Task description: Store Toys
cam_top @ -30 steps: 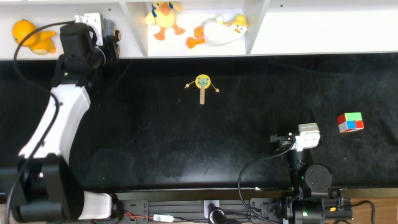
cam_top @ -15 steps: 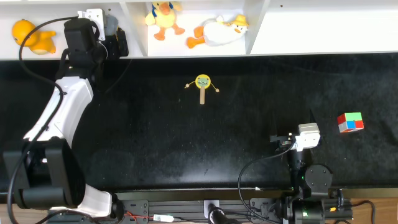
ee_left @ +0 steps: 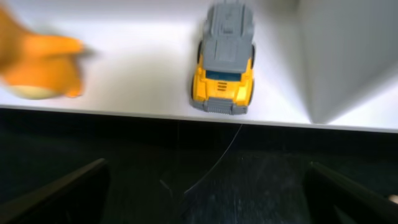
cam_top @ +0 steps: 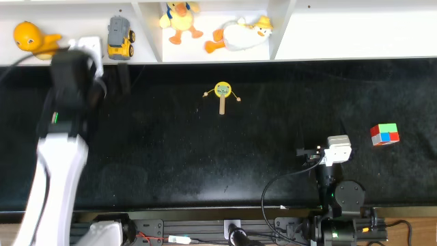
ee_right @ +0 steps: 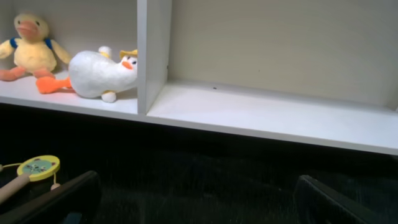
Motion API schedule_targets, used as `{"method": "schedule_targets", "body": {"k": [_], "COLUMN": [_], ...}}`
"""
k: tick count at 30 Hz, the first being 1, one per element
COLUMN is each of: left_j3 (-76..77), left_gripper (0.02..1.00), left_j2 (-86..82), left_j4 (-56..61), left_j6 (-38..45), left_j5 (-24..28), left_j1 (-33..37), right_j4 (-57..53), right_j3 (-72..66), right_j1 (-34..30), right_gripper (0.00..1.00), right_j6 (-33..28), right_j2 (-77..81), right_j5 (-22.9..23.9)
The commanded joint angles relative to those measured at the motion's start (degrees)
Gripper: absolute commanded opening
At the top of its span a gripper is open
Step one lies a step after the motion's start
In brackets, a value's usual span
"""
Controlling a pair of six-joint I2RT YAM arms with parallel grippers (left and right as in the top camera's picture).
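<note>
A yellow and grey toy truck (ee_left: 225,59) stands free in the leftmost shelf compartment (cam_top: 75,55), next to an orange duck (ee_left: 37,62). My left gripper (ee_left: 205,202) hangs open over the black table just in front of the shelf edge, a short way back from the truck (cam_top: 119,36), with nothing between its fingers. A small yellow rattle drum (cam_top: 222,92) lies on the table below the middle compartment. A coloured cube (cam_top: 384,134) lies at the right. My right gripper (ee_right: 199,205) is open and held well above the table's front right, facing the shelf.
A yellow plush duck (cam_top: 181,19) and a white plush duck (cam_top: 239,33) fill the middle compartment. The right compartment (ee_right: 273,112) holds nothing. The right arm's base (cam_top: 289,230) stands at the front right, with cables along the front edge.
My left gripper has let go of the truck in the left compartment and pulled back out of the shelf towards the table. The right arm has not moved.
</note>
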Motion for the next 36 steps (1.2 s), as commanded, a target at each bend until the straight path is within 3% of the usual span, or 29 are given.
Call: {"method": "schedule_targets", "body": {"k": [1,6,10,12,20,36], "left_j3": [-12.7,-30.9,-42.5,-46.1,-53.5,-55.6], "left_gripper": [0.998,0.998,0.998,0.998,0.998,0.996], "left_j2": [-13.7,-32.2,-48.8,-56.2,-67.3,-67.7], "left_j4": [2.2,18.3,23.4,21.4,15.2,20.0], "left_j6": [-0.2,0.5,13.1,16.6,7.2,4.1], "left_j5": [-0.7,1.4,7.0,6.5,4.7,2.4], "left_j1": [-0.3,-0.9,-2.8,-3.7,-3.9,-7.3], "right_j4": [0.2,0.2,0.2,0.2,0.2,0.2], "right_j3": [-0.8,-0.8,-0.8,-0.8,-0.8,-0.8], "right_j1": [0.2,0.2,0.2,0.2,0.2,0.2], "right_gripper": [0.996,0.996,0.996,0.996,0.996,0.993], "right_j6": [0.5,0.5,0.5,0.5,0.5,0.5], "right_j2": [-0.5,-0.5,-0.5,-0.5,-0.5,-0.5], "right_j5": [0.5,0.5,0.5,0.5,0.5,0.5]}}
